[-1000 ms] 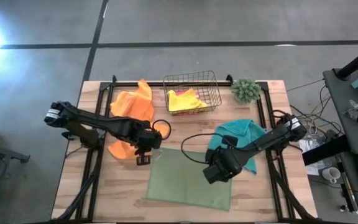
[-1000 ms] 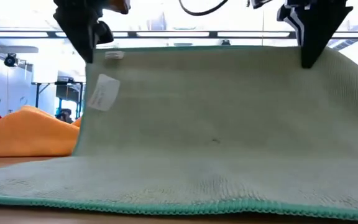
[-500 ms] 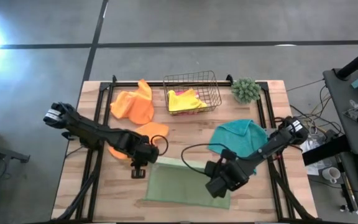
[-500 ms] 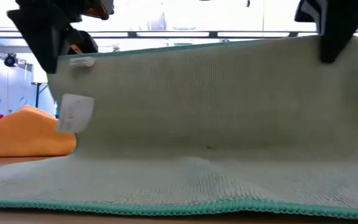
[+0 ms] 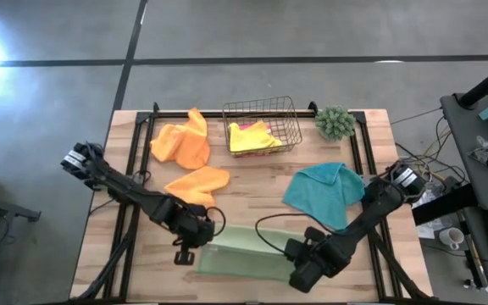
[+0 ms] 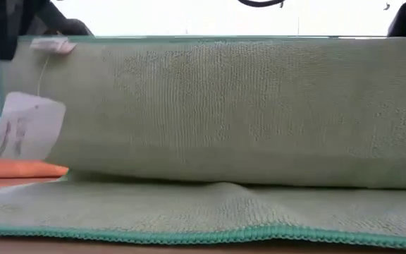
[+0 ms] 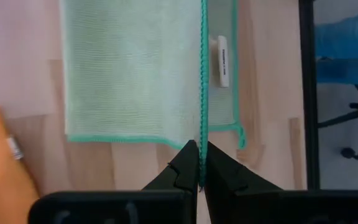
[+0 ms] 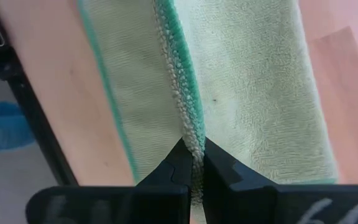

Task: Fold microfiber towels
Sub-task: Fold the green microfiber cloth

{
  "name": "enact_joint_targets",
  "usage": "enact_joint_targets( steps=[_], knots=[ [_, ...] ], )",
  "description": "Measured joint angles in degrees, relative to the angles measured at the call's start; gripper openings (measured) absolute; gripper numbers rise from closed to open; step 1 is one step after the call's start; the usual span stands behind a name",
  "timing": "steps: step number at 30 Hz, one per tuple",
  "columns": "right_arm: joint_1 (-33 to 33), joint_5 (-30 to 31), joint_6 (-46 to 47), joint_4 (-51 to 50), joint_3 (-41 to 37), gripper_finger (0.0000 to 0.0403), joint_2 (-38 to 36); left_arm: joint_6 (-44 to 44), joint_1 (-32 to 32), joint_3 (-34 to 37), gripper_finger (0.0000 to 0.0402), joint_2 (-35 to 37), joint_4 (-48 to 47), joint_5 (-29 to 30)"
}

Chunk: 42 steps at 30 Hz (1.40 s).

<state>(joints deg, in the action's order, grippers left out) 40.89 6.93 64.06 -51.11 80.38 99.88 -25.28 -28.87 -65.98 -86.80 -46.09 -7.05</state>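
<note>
Left gripper (image 7: 198,163) and right gripper (image 8: 192,163) fingers each pinch raised edge of large light green microfiber towel (image 6: 245,106), near bench (image 5: 252,182) edge. White tag (image 6: 28,127) dangles left, print unreadable.

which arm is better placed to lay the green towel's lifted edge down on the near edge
Neither alone. The left gripper and the right gripper are each shut on a corner of the light green towel, holding its lifted edge level above the near edge, so both should lower together.
</note>
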Motion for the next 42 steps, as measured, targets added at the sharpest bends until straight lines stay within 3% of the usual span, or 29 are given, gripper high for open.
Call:
enact_joint_targets(
  steps=[9,24,29,35,42],
  knots=[
    [0.86,-0.50,1.75,5.07,-1.97,0.0008,0.00,-0.09,-3.20,0.00,0.0000,-7.52,1.64,-0.04],
    [1.29,-5.71,3.03,15.80,-4.90,0.0009,2.55,0.08,-3.80,0.02,0.0007,-7.70,3.47,-0.61],
    [1.29,-5.93,3.19,15.89,-4.14,0.0031,3.82,0.07,-3.94,0.02,0.0055,-7.70,3.52,-1.46],
    [1.29,-6.04,3.70,16.19,-2.24,0.0096,3.93,-1.15,-3.92,0.02,0.0134,-7.70,3.55,-2.13],
    [1.50,-8.39,3.03,15.50,3.47,0.0150,3.83,-4.42,-3.96,-2.05,0.0187,-7.32,3.52,-9.51]
  ],
)
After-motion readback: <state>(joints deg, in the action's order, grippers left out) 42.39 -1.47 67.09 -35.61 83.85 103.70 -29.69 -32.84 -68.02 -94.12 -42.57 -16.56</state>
